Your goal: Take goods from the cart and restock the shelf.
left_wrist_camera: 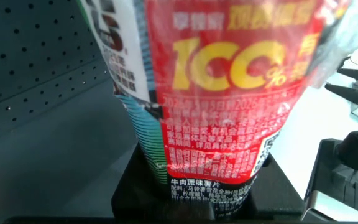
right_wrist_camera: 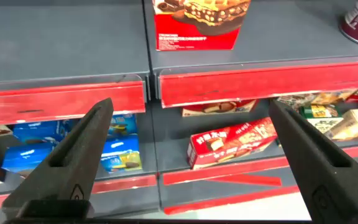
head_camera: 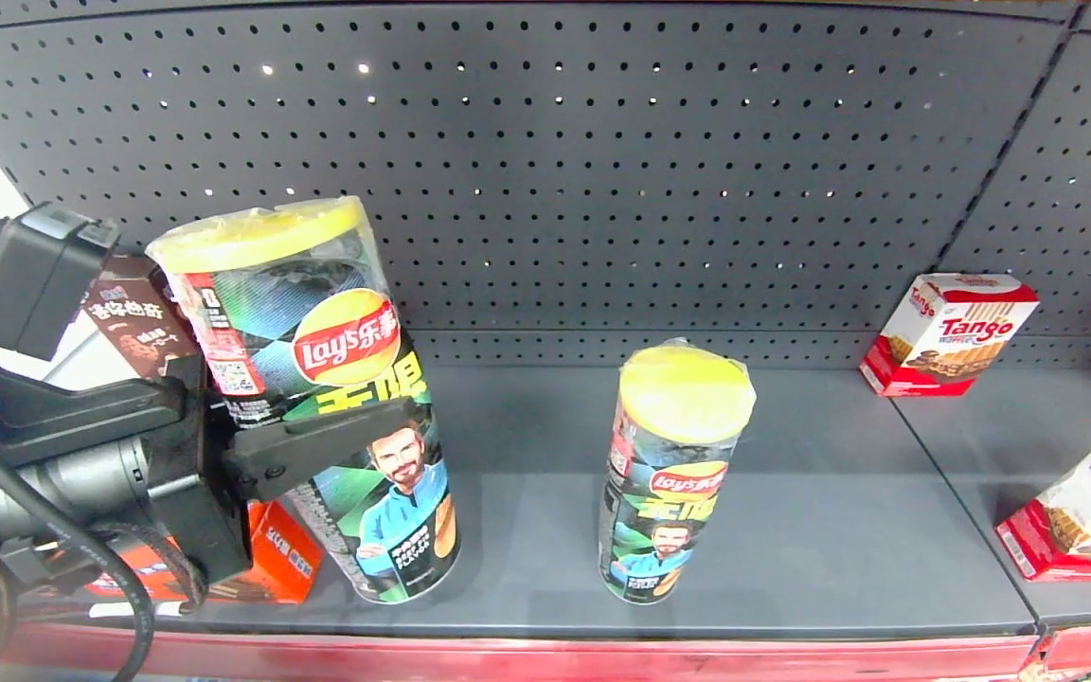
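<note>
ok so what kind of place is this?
Likely a shop aisle, or a mock-up: pegboard-backed shelf with red front edge, wafer box and chip can on it, a second chip can in the left gripper, boxed biscuits on the shelf below.

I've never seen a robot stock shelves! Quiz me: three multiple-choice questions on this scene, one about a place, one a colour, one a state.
1. Where does the free chip can stand? A) on the grey shelf, mid-width B) on the floor C) in a basket
2. What colour are the lids of it and the held chip can? A) blue B) yellow C) red
3. How is the right gripper? A) shut on a box B) shut on a can C) open, empty
1 A: it stands upright alone on the shelf. 2 B: both tops are yellow. 3 C: its fingers spread apart, nothing between.
</note>
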Tool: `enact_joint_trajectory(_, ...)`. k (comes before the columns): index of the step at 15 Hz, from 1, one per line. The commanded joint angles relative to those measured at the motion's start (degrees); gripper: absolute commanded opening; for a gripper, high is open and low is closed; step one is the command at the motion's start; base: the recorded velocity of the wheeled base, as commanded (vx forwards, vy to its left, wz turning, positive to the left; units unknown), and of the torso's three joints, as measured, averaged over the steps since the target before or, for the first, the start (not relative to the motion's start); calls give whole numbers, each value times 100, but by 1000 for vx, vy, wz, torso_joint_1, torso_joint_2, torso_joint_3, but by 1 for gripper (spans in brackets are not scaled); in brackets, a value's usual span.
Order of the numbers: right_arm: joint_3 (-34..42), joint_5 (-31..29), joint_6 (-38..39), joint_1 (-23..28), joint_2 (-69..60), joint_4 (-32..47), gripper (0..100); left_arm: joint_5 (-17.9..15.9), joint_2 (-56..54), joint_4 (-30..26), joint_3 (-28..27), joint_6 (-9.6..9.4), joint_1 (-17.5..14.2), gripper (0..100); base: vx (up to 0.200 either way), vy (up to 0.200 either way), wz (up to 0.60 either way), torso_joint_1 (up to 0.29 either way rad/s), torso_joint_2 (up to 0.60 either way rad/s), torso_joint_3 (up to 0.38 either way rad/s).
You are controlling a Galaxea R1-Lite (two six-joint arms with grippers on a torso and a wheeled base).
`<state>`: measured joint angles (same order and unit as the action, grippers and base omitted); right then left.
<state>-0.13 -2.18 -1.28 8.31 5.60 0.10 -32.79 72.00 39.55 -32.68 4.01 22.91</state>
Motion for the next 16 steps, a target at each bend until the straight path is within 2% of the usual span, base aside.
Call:
enact_joint_trajectory(1, 13, 16, 31, 4, 3, -1, 100, 1, 42, -17, 43, 3, 30, 0, 0, 0, 0, 0, 0, 0)
enact_joint_trajectory(4, 13, 16, 40, 4, 3, -1, 100, -8, 104, -35, -28, 3, 162, 0, 0, 0, 0, 0, 0, 0)
enact_joint_trajectory(5, 13, 16, 40, 4, 3, -1, 100, -8, 104, -43, -142, 21, 425, 0, 0, 0, 0, 0, 0, 0)
enact_joint_trajectory(6, 13, 16, 40, 4, 3, -1, 100, -8, 130, -43, -168, 21, 487, 0, 0, 0, 0, 0, 0, 0)
enact_joint_trajectory(8, 13, 16, 40, 4, 3, -1, 100, -8, 324, -26, -282, 12, 478, 0, 0, 0, 0, 0, 0, 0)
enact_joint_trajectory(9, 13, 16, 40, 4, 3, -1, 100, -43, 473, -35, -467, 3, 496, 0, 0, 0, 0, 0, 0, 0)
enact_joint_trajectory(10, 13, 16, 40, 4, 3, -1, 100, -228, 605, -35, -678, 3, 487, 0, 0, 0, 0, 0, 0, 0)
enact_joint_trajectory(12, 13, 16, 40, 4, 3, -1, 100, -280, 1018, -26, -1126, -58, 469, 0, 0, 0, 0, 0, 0, 0)
enact_joint_trajectory(14, 13, 16, 40, 4, 3, -1, 100, -272, 1334, -52, -1320, -621, 496, 0, 0, 0, 0, 0, 0, 0)
enact_joint_trajectory(15, 13, 16, 40, -5, 3, -1, 100, -272, 1572, -61, -1311, -1043, 390, 0, 0, 0, 0, 0, 0, 0)
enact_joint_trajectory(16, 13, 16, 40, 4, 3, -1, 100, -315, 1765, -61, -1302, -1210, 416, 0, 0, 0, 0, 0, 0, 0)
